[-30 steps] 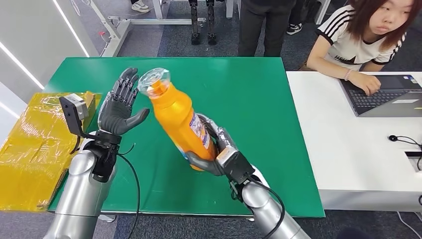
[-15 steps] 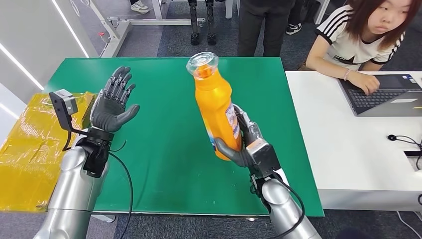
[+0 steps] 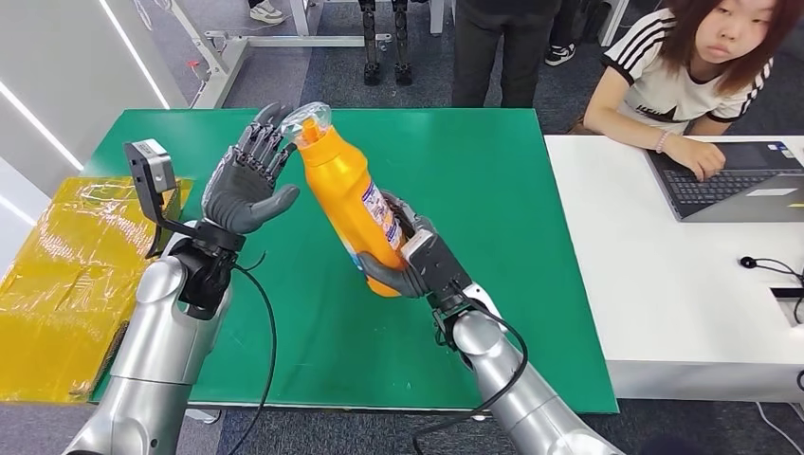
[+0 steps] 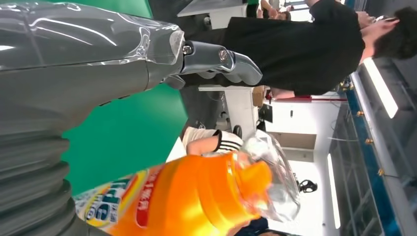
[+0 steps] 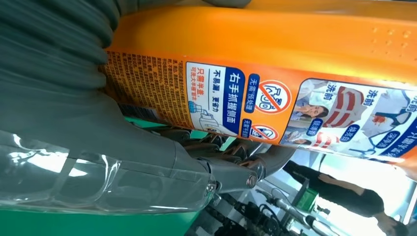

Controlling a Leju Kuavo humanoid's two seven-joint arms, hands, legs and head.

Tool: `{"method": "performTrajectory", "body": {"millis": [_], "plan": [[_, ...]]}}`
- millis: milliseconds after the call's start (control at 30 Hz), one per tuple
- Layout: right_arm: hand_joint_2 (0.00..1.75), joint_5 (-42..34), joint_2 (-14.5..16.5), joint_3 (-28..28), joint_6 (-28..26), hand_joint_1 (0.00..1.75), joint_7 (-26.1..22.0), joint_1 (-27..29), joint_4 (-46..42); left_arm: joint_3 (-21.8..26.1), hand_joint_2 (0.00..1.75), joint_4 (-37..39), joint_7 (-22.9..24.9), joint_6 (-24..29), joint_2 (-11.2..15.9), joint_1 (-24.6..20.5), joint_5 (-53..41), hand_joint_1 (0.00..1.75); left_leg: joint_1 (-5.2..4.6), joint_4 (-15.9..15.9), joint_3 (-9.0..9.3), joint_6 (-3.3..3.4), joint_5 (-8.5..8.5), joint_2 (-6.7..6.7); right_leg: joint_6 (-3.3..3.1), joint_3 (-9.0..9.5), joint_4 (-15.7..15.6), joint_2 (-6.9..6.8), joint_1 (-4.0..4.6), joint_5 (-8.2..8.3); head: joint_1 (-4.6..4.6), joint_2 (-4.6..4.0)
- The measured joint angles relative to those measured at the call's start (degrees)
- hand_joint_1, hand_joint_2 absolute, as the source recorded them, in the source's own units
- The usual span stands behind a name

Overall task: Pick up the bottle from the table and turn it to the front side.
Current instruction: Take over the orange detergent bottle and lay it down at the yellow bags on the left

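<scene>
Tilting orange bottle (image 3: 349,194), clear cap, printed label

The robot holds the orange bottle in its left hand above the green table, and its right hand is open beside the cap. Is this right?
The hands are swapped. In the head view the right hand holds the bottle above the table, and the left hand is open beside the cap.

A green-topped counter (image 3: 493,190) carries the scene. Butted against its right edge is a white counter (image 3: 664,284). On the white one, an open laptop (image 3: 730,180) sits at the far side, with a person's hand on its keyboard, and a small black cabled item (image 3: 751,263) lies nearer than the laptop. A yellow plastic-wrapped package (image 3: 57,275) lies at the green counter's left edge.
</scene>
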Motion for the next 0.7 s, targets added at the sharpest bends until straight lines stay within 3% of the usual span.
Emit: {"method": "performTrajectory", "body": {"millis": [700], "plan": [[1.75,5.0,1.4,1.6,-1.0,1.75,0.4,-3.7,6.3,-1.4,1.75,0.5,1.0,-2.7,-0.5,-1.1,0.3,0.0,0.0,0.0,0.0,0.0,0.0,0.0,0.0,-0.02,0.0,0.01,0.0,0.0,0.0,0.0]]}}
